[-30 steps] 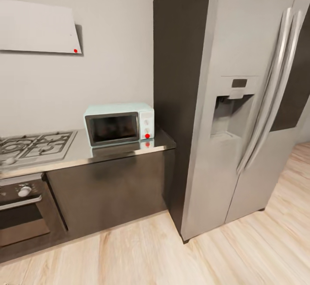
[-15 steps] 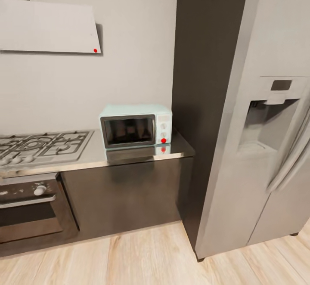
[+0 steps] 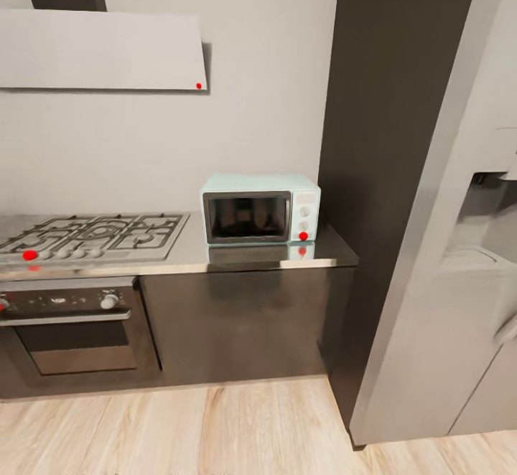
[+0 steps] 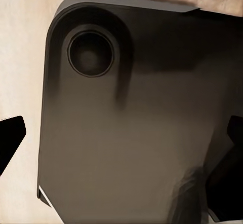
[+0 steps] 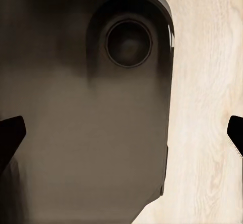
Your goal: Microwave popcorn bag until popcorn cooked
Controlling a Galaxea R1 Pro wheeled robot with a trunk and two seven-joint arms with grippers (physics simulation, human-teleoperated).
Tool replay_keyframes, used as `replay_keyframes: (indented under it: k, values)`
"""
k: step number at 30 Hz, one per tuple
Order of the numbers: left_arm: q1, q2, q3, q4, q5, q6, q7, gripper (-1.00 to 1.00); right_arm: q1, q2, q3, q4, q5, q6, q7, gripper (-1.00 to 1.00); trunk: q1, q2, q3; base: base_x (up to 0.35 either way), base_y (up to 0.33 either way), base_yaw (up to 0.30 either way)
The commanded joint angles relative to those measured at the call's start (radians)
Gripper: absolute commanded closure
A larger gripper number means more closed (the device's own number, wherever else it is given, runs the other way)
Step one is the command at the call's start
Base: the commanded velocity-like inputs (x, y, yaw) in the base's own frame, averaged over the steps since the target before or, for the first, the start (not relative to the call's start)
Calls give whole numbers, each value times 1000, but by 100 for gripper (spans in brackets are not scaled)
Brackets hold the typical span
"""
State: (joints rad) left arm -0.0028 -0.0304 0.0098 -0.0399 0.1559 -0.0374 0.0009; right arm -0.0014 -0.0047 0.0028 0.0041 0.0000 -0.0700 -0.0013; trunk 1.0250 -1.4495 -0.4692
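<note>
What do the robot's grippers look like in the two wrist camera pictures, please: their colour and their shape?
Little of them shows. The left gripper appears as two plain black fingertips with angular, pointed outlines at the picture's side edges. The right gripper looks the same: flat black, angular tips. No cables or markings are visible. Behind them are the robot's dark rounded base and pale wooden floor.

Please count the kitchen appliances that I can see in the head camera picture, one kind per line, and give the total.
Microwave, pale mint-blue, on the countertop: 1
Gas hob with grates: 1
Built-in oven under the hob: 1
Refrigerator, grey, at the right: 1
Extractor hood on the wall: 1
Total: 5
</note>
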Motion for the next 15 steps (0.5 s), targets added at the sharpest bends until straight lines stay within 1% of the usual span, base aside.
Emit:
replay_keyframes:
  k: [1, 11, 15]
  values:
    - [0, 0, 1, 0, 7, -2, 0, -100, 0, 0, 0, 0, 0, -4, 0, -100, 0, 0, -1, 0, 0, 269]
    - [0, -1, 2, 0, 7, -2, -1, -100, 0, -1, 0, 0, 0, -4, 0, -100, 0, 0, -1, 0, 0, 269]
    - [0, -1, 1, 0, 7, -3, -1, -100, 0, -5, -3, 0, -5, -5, 1, -100, 0, 0, -1, 0, 0, 90]
